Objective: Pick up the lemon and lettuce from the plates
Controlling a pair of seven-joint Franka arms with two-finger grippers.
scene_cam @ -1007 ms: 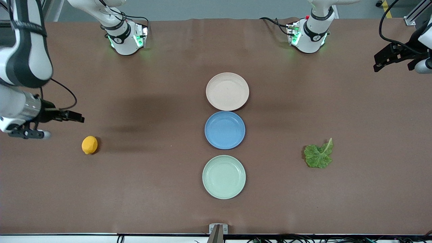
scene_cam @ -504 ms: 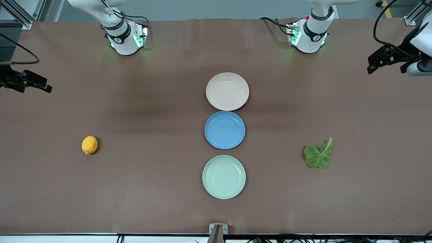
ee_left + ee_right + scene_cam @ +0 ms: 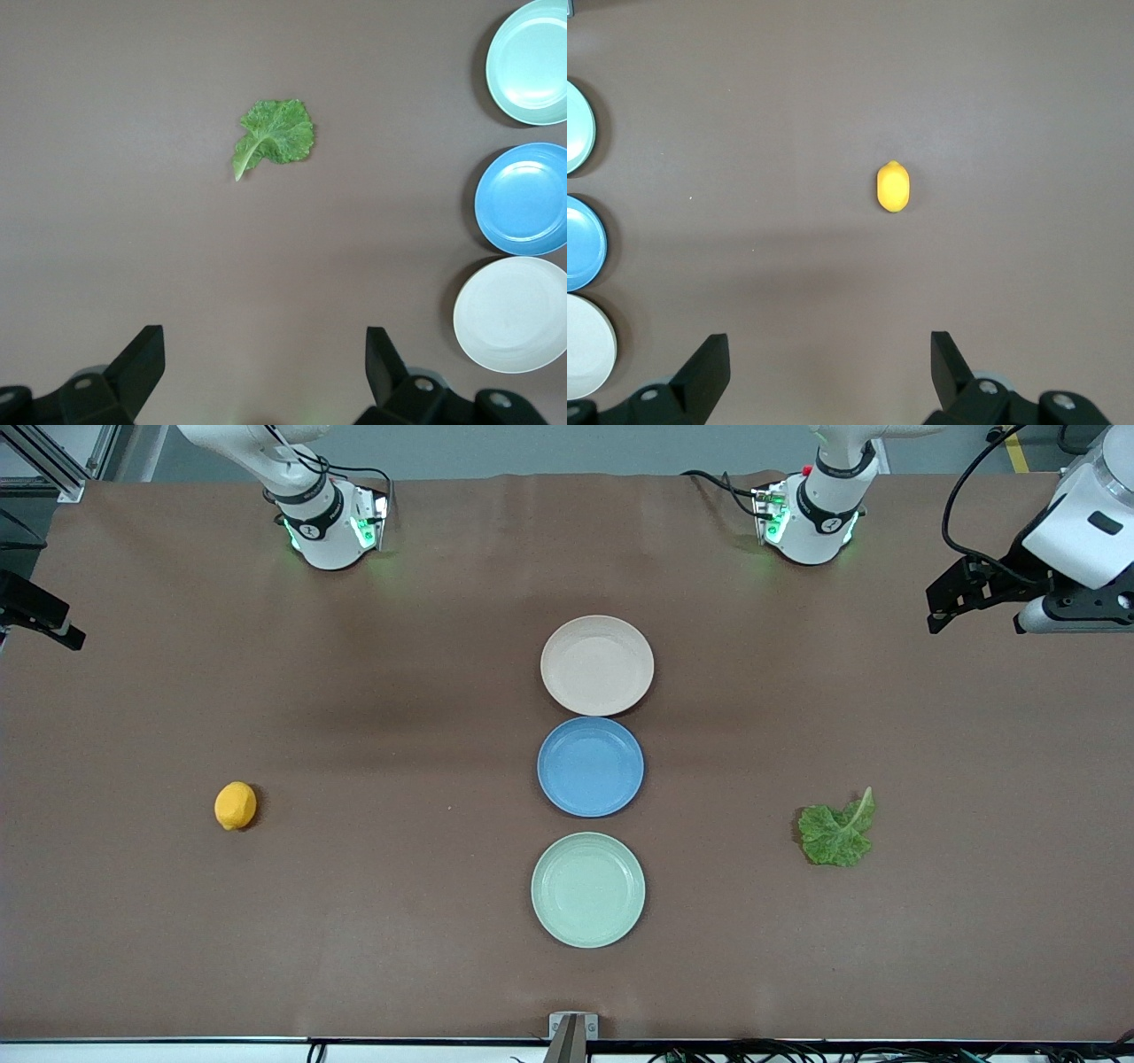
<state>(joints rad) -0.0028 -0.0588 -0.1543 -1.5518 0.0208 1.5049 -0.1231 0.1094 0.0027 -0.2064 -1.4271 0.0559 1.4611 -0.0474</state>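
Note:
The lemon [image 3: 235,805] lies on the bare table toward the right arm's end, on no plate; it also shows in the right wrist view [image 3: 892,187]. The lettuce [image 3: 837,833] lies on the bare table toward the left arm's end, also in the left wrist view [image 3: 276,137]. The beige-pink plate [image 3: 596,665] and the mint green plate [image 3: 587,889] hold nothing. My left gripper [image 3: 264,354] is open and empty, high over the table's end [image 3: 1063,615]. My right gripper [image 3: 829,354] is open and empty, high up, with the lemon on the table below and ahead of it.
A blue plate [image 3: 590,766] with nothing on it sits between the two other plates, in a row down the table's middle. The arm bases [image 3: 332,522] [image 3: 811,514] stand along the table's edge farthest from the front camera.
My right arm has drawn up and away from beside the lemon to the table's end. My left hand has shifted slightly inward. Lemon, lettuce and plates have not moved.

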